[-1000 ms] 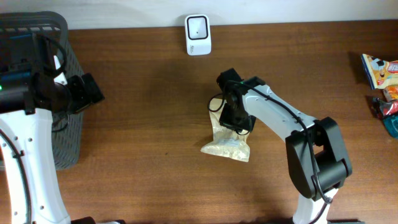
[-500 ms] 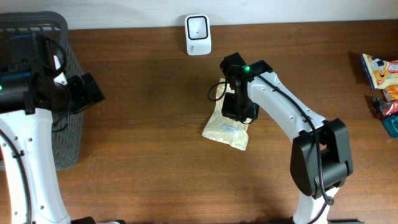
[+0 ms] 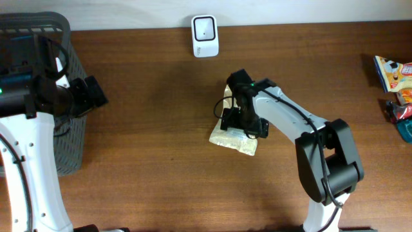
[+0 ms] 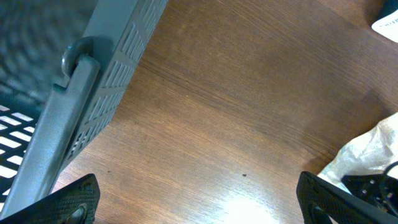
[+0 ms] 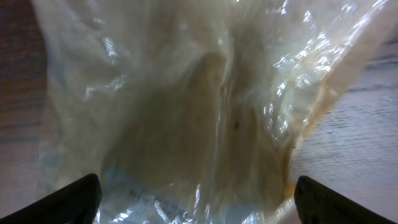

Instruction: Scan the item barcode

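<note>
Bag [image 3: 233, 142] of pale clear plastic lies flat on the wooden table [image 3: 154, 171], in front of the white scanner [image 3: 205, 27] and well apart from it. We see our right gripper [image 3: 243, 122] just above it, fingers spread wide, grasping nothing. Our left gripper [image 3: 91, 93] hangs beside the grey basket [image 3: 72, 138], likewise spread and empty.

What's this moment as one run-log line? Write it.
left gripper open, empty | right gripper open over bag | bag on table, apart from scanner
</note>
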Controlling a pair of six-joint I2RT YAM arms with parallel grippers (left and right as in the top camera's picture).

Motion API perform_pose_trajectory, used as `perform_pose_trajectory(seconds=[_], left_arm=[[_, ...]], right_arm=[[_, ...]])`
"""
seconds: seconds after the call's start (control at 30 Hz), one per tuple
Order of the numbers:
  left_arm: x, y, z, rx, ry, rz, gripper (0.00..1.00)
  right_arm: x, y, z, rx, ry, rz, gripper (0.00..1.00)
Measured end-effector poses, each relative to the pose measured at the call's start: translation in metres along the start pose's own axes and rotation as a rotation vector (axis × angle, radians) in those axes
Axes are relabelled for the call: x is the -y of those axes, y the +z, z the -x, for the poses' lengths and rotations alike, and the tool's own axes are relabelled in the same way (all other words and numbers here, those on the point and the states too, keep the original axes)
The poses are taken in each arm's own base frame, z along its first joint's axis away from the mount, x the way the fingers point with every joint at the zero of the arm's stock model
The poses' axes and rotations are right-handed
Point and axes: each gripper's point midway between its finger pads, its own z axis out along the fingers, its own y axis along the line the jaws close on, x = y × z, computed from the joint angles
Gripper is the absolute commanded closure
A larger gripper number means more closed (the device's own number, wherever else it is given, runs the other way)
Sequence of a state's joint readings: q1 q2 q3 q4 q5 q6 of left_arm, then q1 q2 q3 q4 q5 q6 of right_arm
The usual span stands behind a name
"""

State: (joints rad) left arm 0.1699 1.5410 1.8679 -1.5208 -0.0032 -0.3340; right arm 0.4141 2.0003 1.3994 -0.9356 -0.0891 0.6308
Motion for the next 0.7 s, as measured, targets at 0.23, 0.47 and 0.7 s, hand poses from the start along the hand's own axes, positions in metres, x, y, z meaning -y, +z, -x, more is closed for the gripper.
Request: perform_pose_trajectory(seconds=[0.23,0.47,0.7], left_arm=[[0.0,0.0,0.0,0.0,0.0,0.0,0.01],[0.0,0.0,0.0,0.0,0.0,0.0,0.01],[0.0,0.0,0.0,0.0,0.0,0.0,0.01]], right_arm=[[-0.014,0.015,0.021,0.088,-0.001,0.067,0.02],[-0.012,0.017,0.03,0.129,0.017,0.034,0.42],[-0.012,0.018,0.031,0.123,0.03,0.03,0.63]])
